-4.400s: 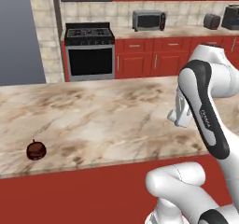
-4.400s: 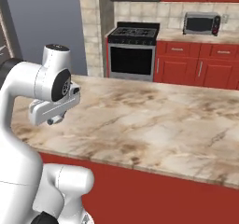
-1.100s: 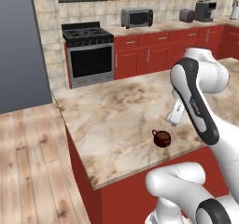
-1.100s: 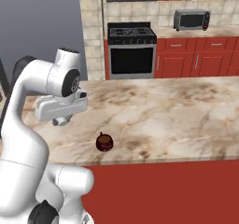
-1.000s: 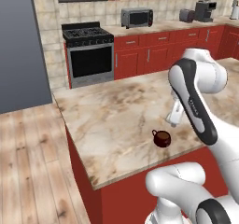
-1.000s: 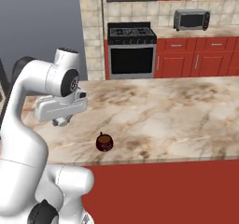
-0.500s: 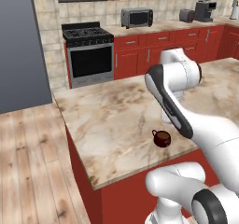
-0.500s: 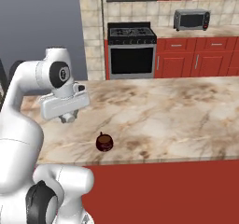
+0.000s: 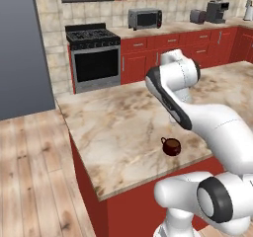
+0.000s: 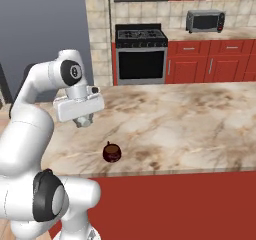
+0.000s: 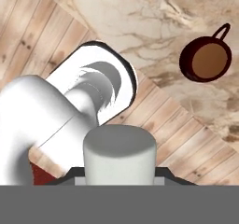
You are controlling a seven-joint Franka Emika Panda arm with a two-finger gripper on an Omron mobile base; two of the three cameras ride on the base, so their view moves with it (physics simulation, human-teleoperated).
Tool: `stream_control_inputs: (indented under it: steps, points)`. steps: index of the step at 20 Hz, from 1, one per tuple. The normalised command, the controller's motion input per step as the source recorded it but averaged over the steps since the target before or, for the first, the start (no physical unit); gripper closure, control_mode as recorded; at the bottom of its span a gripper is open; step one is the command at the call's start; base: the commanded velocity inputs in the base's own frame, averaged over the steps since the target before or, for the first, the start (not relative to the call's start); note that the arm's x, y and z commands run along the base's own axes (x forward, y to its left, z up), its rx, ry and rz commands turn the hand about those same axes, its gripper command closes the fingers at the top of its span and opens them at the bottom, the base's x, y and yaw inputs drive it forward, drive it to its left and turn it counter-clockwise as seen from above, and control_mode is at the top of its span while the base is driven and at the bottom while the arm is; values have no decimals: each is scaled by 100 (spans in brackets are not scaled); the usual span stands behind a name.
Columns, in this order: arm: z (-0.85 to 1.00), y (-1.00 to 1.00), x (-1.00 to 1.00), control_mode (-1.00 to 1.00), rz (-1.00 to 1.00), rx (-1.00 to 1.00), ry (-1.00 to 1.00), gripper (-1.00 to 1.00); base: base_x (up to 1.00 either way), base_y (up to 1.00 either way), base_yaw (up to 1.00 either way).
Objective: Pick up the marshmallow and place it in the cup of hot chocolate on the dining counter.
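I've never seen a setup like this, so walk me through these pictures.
It is a rendered kitchen with a white robot arm on a driving base. Two pictures come from cameras on the base, behind the arm to either side. The third looks along the tool from a camera on the hand. On the marble counter stands a mug of hot chocolate. The tool is shut on a white marshmallow, held up above the counter edge, beside the mug and not yet over it.
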Motion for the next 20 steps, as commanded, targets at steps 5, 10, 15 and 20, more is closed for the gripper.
stream_control_inputs:
  steps: [5, 10, 15, 20]
  points:
    - [-34, -3, 15, -100, 0, 2, -5, 100, 0, 0, 0]
    - [-21, -6, 17, -100, 0, 7, -5, 100, 0, 0, 0]
    - [-21, -25, 27, -100, 0, 8, 0, 100, 0, 0, 0]
    - [-31, -28, 37, -100, 0, 4, 0, 100, 0, 0, 0]
